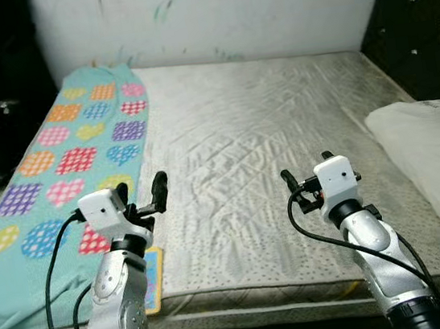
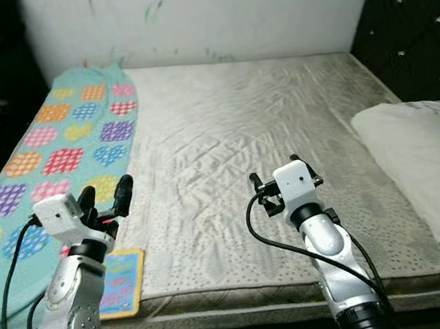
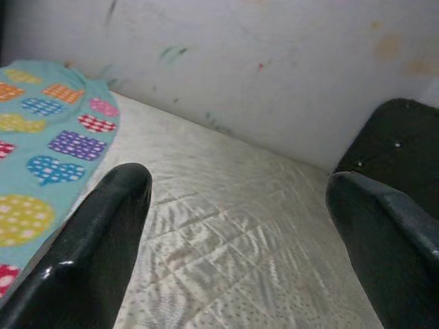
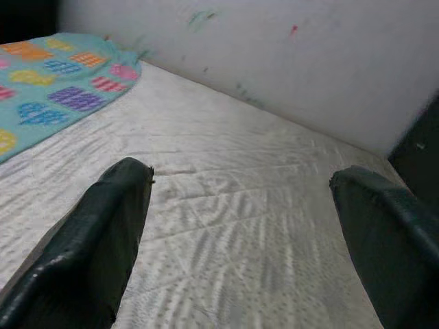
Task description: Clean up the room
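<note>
Left eye view looks down over the near edge of a bare quilted mattress (image 1: 267, 150), with both silver arms raised in front of it. The left end effector (image 1: 145, 197) hovers over the near left part of the bed, its two black fingers (image 3: 103, 240) spread wide with nothing between them. The right end effector (image 1: 302, 184) hovers over the near middle of the mattress, just as wide and also empty; in the right wrist view its fingers (image 4: 96, 240) frame only grey quilting.

Just below the left arm, at the near left corner of the bed, lies a small flat picture book (image 2: 120, 283) with a yellow border and a colourful cover. It rests flat on the mattress beside the edge of a turquoise blanket (image 1: 64, 152) printed with chequered hearts, which runs along the left side of the bed from the near edge to the far wall. On the right side a white pillow (image 1: 438, 160) lies against the dark tufted headboard (image 1: 416, 17). Beyond the bed stands a white wall (image 1: 224, 10) marked with coloured scribbles.
</note>
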Controlling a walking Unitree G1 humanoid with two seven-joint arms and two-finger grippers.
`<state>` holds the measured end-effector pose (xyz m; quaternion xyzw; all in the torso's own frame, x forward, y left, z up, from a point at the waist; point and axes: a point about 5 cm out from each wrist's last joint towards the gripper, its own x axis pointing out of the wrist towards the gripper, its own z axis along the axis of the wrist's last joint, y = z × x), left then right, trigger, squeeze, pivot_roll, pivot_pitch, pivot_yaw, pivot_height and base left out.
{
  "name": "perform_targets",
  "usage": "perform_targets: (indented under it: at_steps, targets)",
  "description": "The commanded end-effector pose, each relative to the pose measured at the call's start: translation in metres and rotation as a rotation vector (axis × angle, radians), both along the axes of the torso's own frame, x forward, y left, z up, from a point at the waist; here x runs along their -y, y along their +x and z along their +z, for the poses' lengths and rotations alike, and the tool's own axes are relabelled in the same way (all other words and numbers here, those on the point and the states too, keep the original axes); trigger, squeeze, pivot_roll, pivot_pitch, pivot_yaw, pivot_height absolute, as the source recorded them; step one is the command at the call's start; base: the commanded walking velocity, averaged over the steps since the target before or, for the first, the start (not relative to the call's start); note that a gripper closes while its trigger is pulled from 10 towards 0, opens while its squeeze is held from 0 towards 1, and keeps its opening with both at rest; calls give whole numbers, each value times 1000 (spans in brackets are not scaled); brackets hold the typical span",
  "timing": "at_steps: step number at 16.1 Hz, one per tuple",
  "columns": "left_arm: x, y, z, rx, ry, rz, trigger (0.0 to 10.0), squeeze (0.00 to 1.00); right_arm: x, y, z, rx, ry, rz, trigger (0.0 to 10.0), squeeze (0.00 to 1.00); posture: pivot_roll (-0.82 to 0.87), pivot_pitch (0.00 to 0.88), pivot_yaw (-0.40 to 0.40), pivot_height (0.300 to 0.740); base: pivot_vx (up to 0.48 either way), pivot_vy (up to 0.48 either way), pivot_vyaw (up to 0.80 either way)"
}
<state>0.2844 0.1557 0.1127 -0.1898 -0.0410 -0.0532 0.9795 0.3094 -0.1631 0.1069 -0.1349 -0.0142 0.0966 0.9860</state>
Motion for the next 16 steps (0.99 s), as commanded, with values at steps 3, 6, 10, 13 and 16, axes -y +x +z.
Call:
perform_targets:
  at_steps: [3,6,10,13,16]
  targets:
    - [4,2,2,-2,-2,-14,10000,0,5,0,0,3,2,-11,10000,0,-98,0,-29,740,0,410,-800]
    - [4,2,2,1,-1,-14,10000,0,5,0,1,5,1,-11,10000,0,-98,0,-29,740,0,480,0]
    - [4,2,3,13,13,-7,10000,0,5,1,1,9,-2,-9,10000,0,-100,0,-32,740,0,134,0]
    - [5,2,4,20,6,-11,10000,0,5,1,2,11,-2,-7,10000,0,-100,0,-33,740,0,0,0]
    - [5,1,4,23,2,-9,10000,0,5,1,2,13,-4,-5,10000,0,-101,0,-33,740,0,0,0]
